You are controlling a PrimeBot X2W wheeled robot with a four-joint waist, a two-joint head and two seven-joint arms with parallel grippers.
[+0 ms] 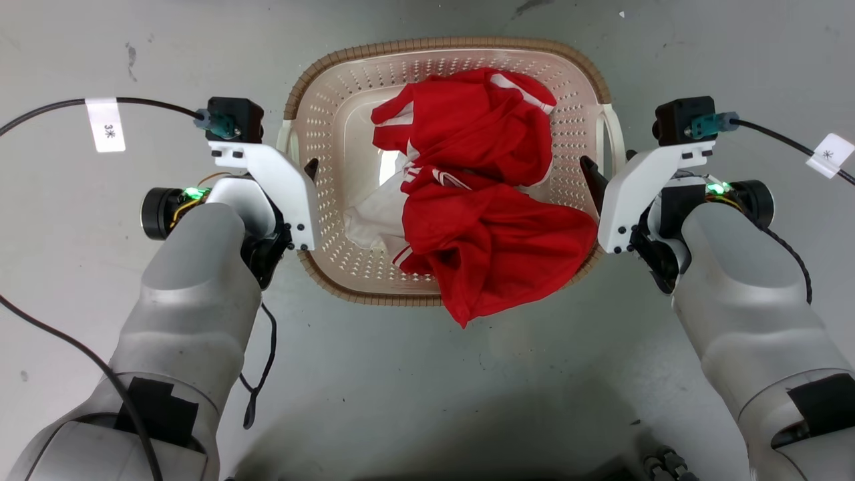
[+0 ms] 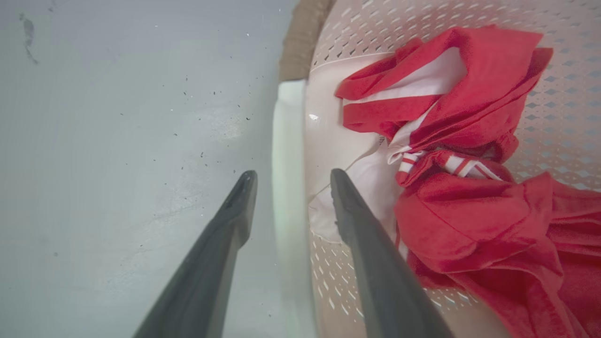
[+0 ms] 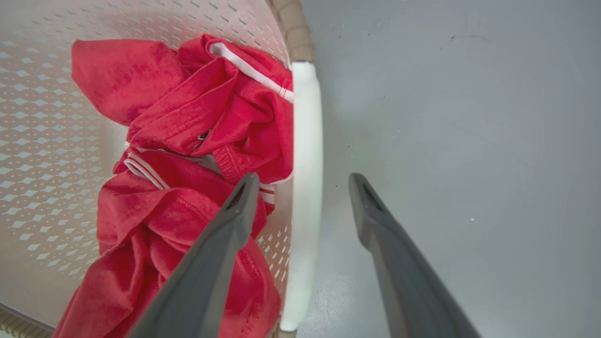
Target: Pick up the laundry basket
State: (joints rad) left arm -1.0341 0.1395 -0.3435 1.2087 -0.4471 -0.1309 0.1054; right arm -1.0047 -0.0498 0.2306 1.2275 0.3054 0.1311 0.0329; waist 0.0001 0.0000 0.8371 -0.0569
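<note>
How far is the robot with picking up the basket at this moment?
Done: the approach; left pincer and right pincer stand open astride the white handles. In hand: the grasp, not yet closed. Left: the lift; the laundry basket appears to rest on the floor.

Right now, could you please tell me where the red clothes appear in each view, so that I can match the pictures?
Head view: the red clothes fill the centre and right of the laundry basket, one fold hanging over the near edge.
Left wrist view: right half, beyond the left handle.
Right wrist view: left half, inside the right handle.
Shared landmark: the brown woven rim, top centre in all three.
</note>
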